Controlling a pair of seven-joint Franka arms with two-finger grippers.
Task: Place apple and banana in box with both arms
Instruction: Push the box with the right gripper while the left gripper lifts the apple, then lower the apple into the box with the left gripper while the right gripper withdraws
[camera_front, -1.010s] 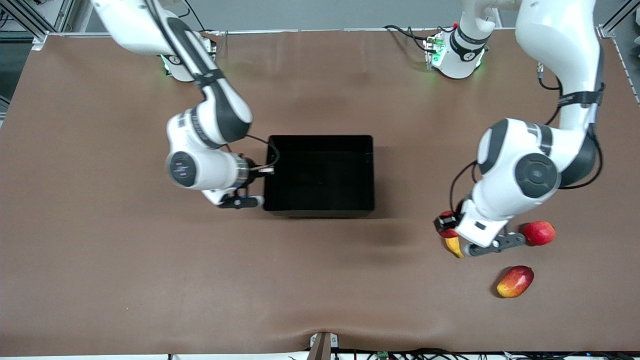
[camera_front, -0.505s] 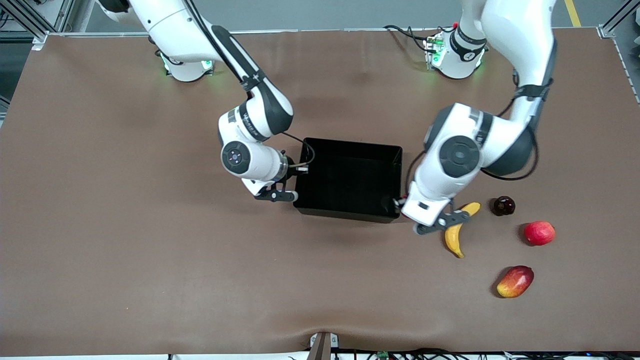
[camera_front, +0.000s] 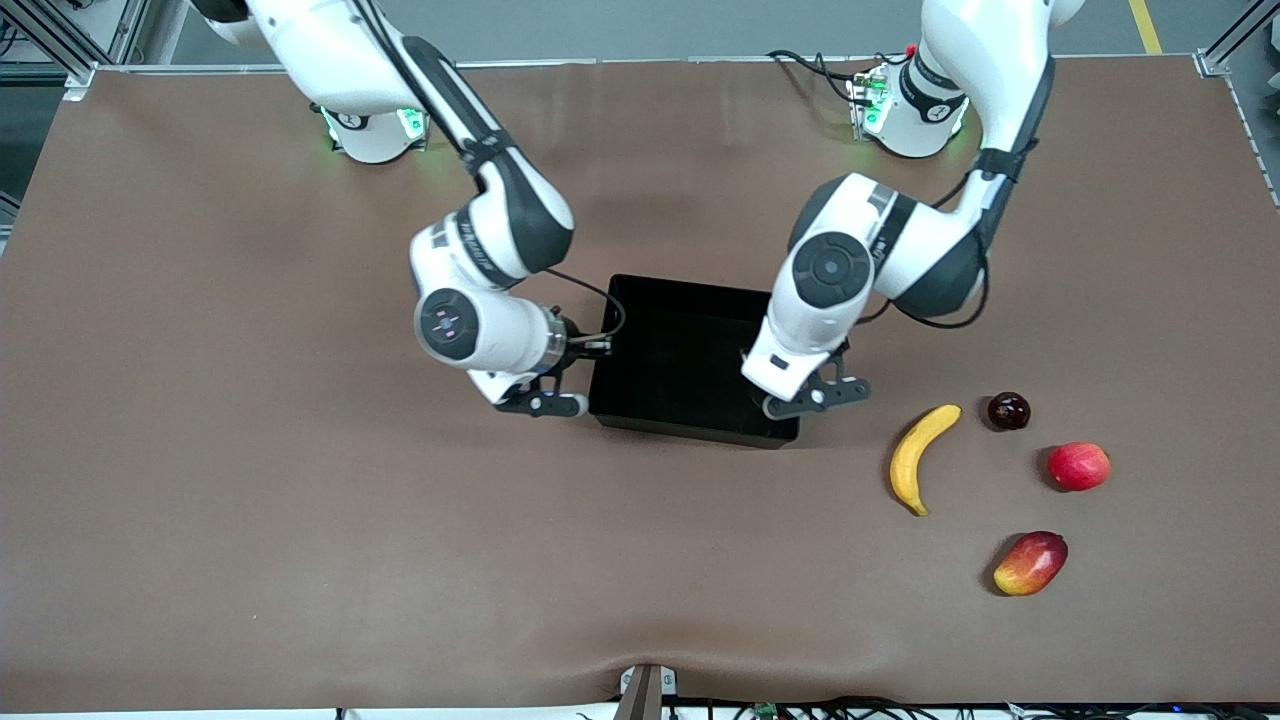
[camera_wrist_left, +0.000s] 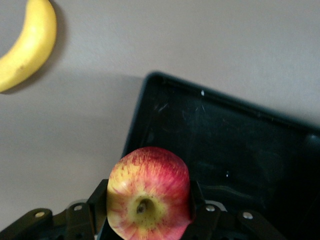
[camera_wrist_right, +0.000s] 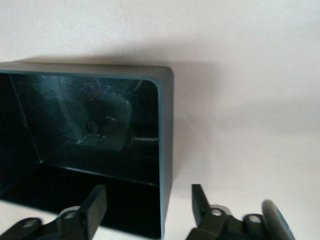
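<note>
One desk (camera_front: 250, 480), covered in smooth matte brown sheet, fills nearly the whole front view. Two white jointed arms with black bands reach down from the top edge of that view toward its centre.

One box (camera_front: 690, 345), a shallow rectangular glossy black plastic bin with sloped walls and rounded corners, sits at the centre of the frame; faint scratches show on its inner faces in the right wrist view (camera_wrist_right: 100, 125).

The right hand (camera_front: 545, 403) is at the box wall toward the right arm's end of the desk, its two black fingers spread apart astride the rim, one finger (camera_wrist_right: 95, 202) inside and one outside, gripping nothing.

The left hand (camera_front: 815, 395) hangs over the box corner toward the left arm's end. Its fingers are closed around one apple (camera_wrist_left: 149, 192), small, round, red streaked with yellow, with a yellowish stem dimple facing the wrist camera. The apple sits above the box's corner rim (camera_wrist_left: 165, 82).

Four fruits lie loose at the lower right of the front view:
- one banana (camera_front: 918, 458), curved, smooth, plain yellow, on the desk well apart from the box
- one oval red-yellow mango (camera_front: 1030, 563), lowest
- one round pinkish-red fruit (camera_front: 1079, 466)
- one small glossy dark-red round fruit (camera_front: 1008, 411), just beside the banana's upper tip
</note>
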